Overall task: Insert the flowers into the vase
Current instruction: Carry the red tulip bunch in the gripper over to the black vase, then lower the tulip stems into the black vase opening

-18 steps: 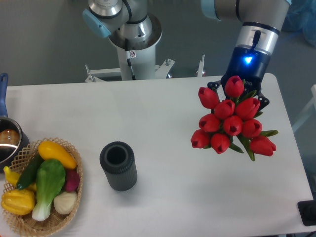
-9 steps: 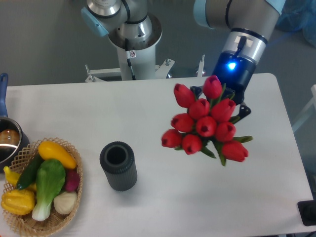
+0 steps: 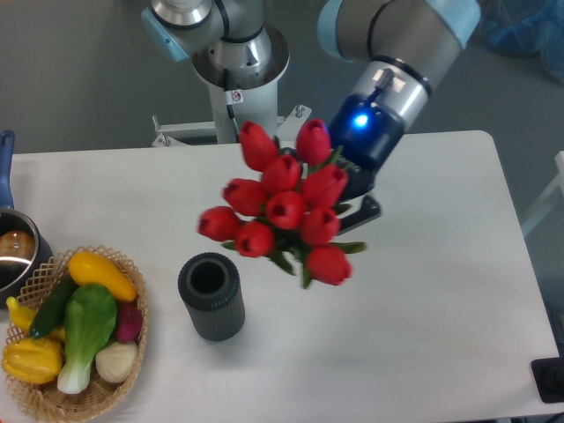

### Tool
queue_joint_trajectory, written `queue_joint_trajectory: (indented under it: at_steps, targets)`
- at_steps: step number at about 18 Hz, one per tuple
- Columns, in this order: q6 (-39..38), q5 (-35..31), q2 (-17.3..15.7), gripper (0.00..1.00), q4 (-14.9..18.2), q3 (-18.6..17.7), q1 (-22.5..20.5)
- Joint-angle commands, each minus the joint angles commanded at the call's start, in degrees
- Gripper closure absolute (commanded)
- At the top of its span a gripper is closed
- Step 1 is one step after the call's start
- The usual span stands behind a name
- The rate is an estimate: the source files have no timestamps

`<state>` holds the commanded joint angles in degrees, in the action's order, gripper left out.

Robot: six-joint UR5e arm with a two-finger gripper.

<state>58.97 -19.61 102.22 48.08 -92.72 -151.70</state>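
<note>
You see the vase (image 3: 211, 296) standing on the table (image 3: 423, 352), left of centre and near the front. The flowers (image 3: 284, 207) hang above the table, up and right of the vase, apart from it. The gripper (image 3: 357, 189) sits behind them, mostly hidden. The basket (image 3: 79, 401) lies at the front left, the pot (image 3: 13, 251) just behind it.

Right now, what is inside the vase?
The vase shows only a dark hollow at its mouth, no stems; its bottom is in shadow. The flowers hang in the air up and to its right, hiding the tool.
</note>
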Motion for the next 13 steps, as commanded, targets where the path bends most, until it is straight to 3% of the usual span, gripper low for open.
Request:
queue_joint_trajectory:
  at_steps: [13]
  targets:
    - [0.0,0.5,-0.7,0.87,0.1,-1.8,4.4]
